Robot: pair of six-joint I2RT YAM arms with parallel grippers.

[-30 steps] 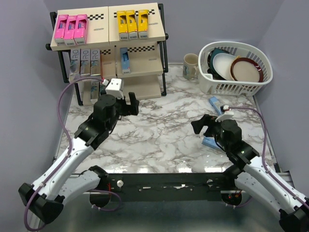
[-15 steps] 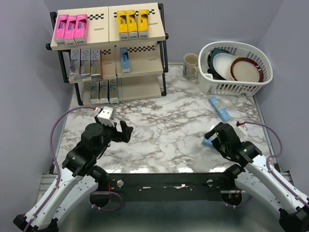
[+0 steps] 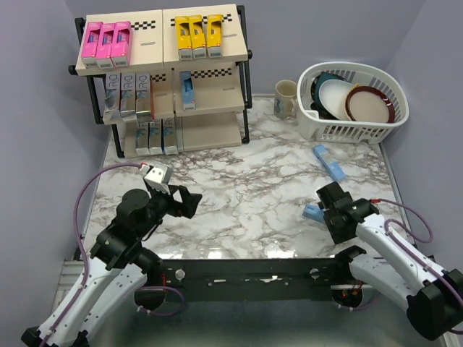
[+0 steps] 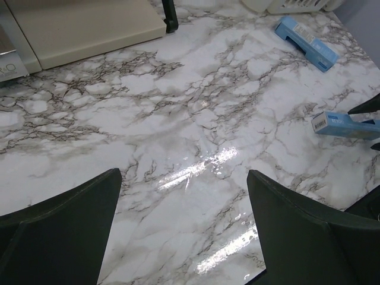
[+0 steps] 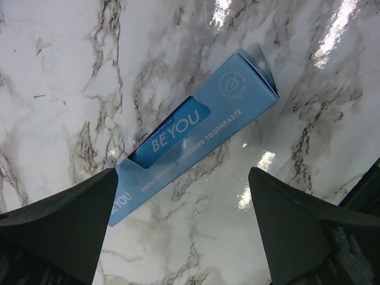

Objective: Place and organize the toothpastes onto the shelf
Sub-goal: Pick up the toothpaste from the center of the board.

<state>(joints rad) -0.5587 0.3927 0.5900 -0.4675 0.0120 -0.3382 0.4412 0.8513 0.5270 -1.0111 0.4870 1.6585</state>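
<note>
The left arm (image 3: 108, 289) rises from its base at the bottom left, elbow bent, its forearm angled up and to the right. Its wrist carries a white camera block (image 3: 157, 176). The left gripper (image 3: 189, 202) points right and slightly away from the bases, jaws spread wide with nothing between them. The right arm (image 3: 394, 249) lies lower, reaching from the bottom right corner up and to the left. The right gripper (image 3: 327, 210) seems to point steeply downward, though from above the wrist largely hides it. Its own wrist view shows both dark fingers (image 5: 59, 219) set wide apart, clamped on nothing
</note>
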